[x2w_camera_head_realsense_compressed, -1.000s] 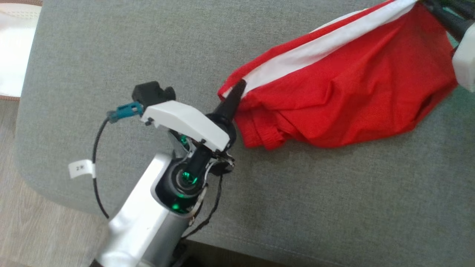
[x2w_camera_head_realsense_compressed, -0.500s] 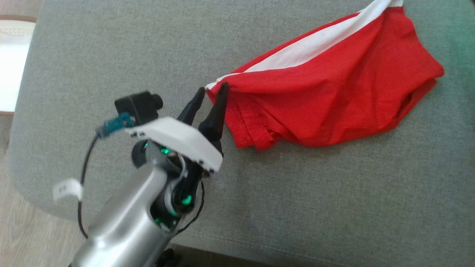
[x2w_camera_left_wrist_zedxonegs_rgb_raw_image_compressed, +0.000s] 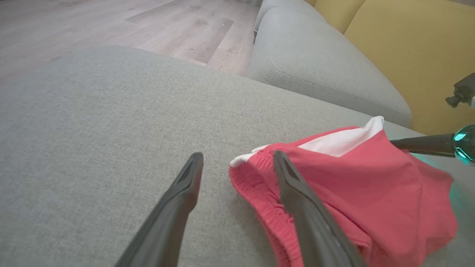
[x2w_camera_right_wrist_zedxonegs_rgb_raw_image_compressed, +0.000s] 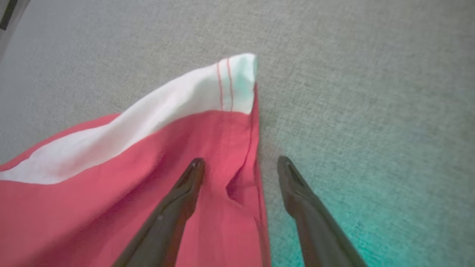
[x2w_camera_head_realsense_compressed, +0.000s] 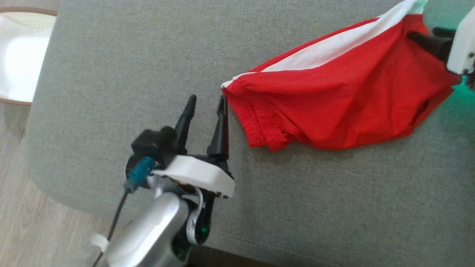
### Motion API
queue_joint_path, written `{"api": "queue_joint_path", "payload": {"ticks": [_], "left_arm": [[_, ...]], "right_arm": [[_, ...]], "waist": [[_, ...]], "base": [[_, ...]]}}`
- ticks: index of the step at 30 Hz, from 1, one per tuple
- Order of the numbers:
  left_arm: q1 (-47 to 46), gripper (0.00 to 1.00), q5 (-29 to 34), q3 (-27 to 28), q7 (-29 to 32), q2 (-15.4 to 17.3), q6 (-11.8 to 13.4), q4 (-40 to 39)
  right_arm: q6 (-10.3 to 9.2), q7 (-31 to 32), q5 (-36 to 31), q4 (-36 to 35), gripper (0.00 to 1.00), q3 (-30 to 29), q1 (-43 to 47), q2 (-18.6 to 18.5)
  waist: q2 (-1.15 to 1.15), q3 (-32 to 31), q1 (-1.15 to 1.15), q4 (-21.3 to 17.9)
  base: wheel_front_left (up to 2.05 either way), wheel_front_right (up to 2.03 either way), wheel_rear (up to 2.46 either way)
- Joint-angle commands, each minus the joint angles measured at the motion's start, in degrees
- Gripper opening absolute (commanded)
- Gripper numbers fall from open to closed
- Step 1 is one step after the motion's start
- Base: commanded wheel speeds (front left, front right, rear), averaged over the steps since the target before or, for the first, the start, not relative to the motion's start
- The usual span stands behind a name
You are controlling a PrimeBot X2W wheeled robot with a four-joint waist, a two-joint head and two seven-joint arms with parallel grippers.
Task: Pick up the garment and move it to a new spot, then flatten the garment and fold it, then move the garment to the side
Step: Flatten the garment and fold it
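Head view: left end effector (x2w_camera_head_realsense_compressed: 207, 98) spread wide, beside garment (x2w_camera_head_realsense_compressed: 334, 111).

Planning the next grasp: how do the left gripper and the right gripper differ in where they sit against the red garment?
The left gripper sits at the garment's gathered waistband end; the right gripper at the opposite hem end, by the white stripe. In the head view the left gripper's fingers lie beside the cloth edge; the right gripper straddles it, one finger over red cloth. Both are open, holding nothing.
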Motion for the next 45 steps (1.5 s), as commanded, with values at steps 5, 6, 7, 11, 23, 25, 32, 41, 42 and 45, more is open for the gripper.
{"api": "queue_joint_path", "payload": {"ticks": [5,6,7,11,23,25,32,41,42,45], "left_arm": [[1.8,1.0,3.4,2.6,-0.7,-0.8,-1.9,0.1],[2.0,1.0,3.9,2.9,-0.7,-1.2,-2.3,0.1],[2.1,1.0,4.6,3.3,-0.7,-1.5,-2.8,0.1],[3.3,1.0,7.7,5.0,-0.7,-2.1,-4.7,0.2],[12.3,1.0,15.6,11.4,-0.7,-1.8,-9.0,-0.9],[13.7,1.0,16.4,12.2,-0.7,-2.1,-9.8,-0.9],[16.3,1.0,17.5,14.5,-0.7,-4.0,-12.0,-0.5],[17.3,1.0,18.8,15.6,-0.7,-6.8,-15.0,1.3],[17.3,1.0,18.9,15.8,-0.7,-7.0,-15.2,1.4],[17.0,1.0,19.3,15.9,-0.7,-7.5,-15.8,1.7]], "right_arm": [[0.39,5.9,-3.4,-2.7,0.48,-0.8,5.1,1.0],[0.39,6.0,-4.0,-3.2,0.0,-1.3,5.6,1.3],[0.39,6.2,-4.7,-3.8,0.0,-1.8,6.1,1.6],[0.39,3.1,-5.2,-5.3,0.0,-6.9,8.4,3.2],[0.39,-2.2,-0.7,-0.7,0.0,-29.0,19.7,0.8],[0.39,-3.5,-1.6,1.1,0.0,-32.3,20.4,0.3],[0.39,-3.2,-6.0,0.0,0.0,-38.1,20.2,1.3],[0.39,8.7,-15.2,-15.7,0.0,-39.5,23.0,15.7],[0.39,10.2,-16.5,-17.7,0.0,-39.7,23.7,18.3],[0.39,14.0,-21.8,-22.2,0.0,-40.1,25.2,25.9]], "waist": [[0.0,-1.3,0.0,0.4],[0.0,-1.3,0.0,0.4],[0.0,-1.5,0.0,0.3],[0.0,-2.8,0.0,-1.5],[0.0,-9.7,0.0,-9.3],[0.0,-10.1,0.0,-9.7],[0.0,-10.9,0.0,-10.5],[0.0,-12.0,0.0,-9.4],[0.0,-11.9,0.0,-9.3],[0.0,-11.0,0.0,-8.6]], "base": [[0.0,0.0,0.0],[0.0,0.0,0.0],[0.0,0.0,0.0],[0.0,0.0,0.0],[0.0,0.0,0.0],[0.0,0.0,0.0],[0.0,0.0,0.0],[0.0,0.0,0.0],[0.0,0.0,0.0],[0.0,0.0,0.0]]}}
